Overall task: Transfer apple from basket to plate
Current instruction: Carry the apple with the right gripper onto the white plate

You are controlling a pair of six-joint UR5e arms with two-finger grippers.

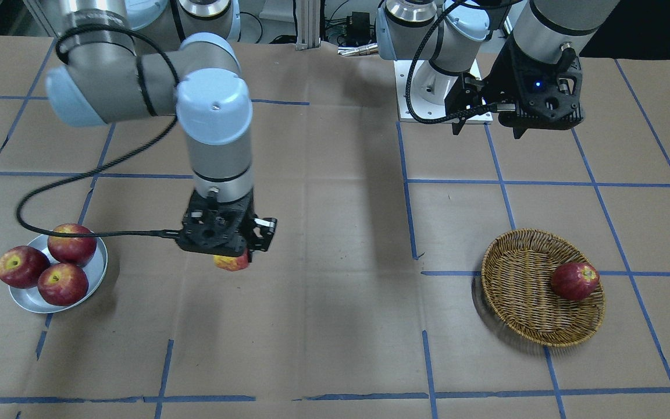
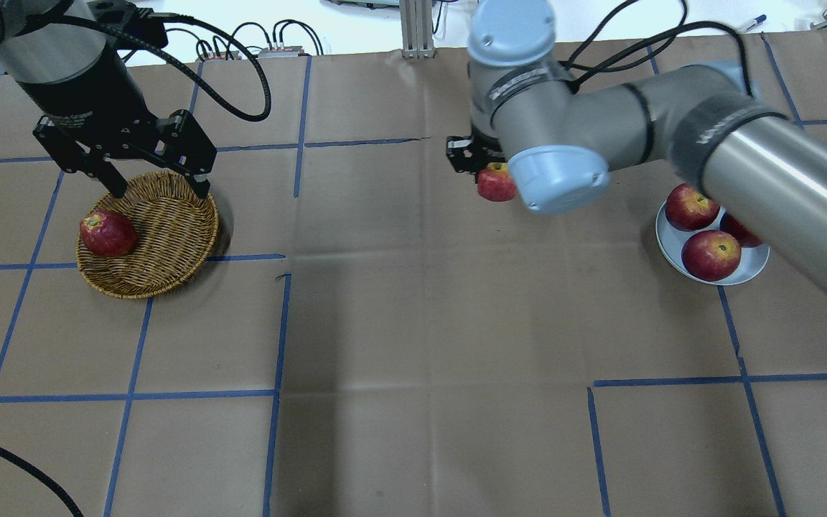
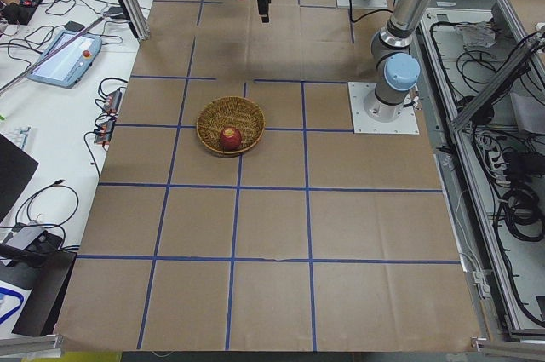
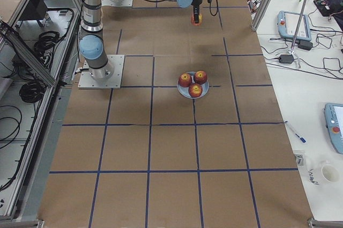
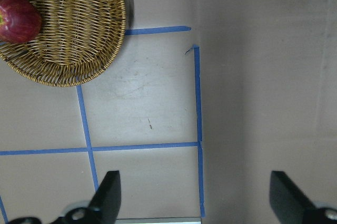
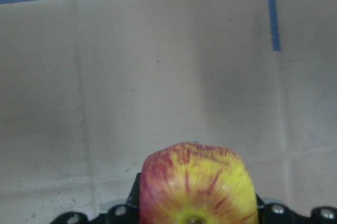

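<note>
Apple (image 1: pixel 232 263) gripped by right gripper (image 1: pixel 229 249): carry toward plate (image 1: pixel 95 273), nine o'clock in front view, settle gently; left gripper (image 2: pixel 160 188) splayed, empty

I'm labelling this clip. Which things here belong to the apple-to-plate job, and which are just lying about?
Job: apple, gripped by the right gripper; basket; plate.
Lying about: dark red apple in the basket; three red apples on the plate; left gripper, open above the table.
</note>
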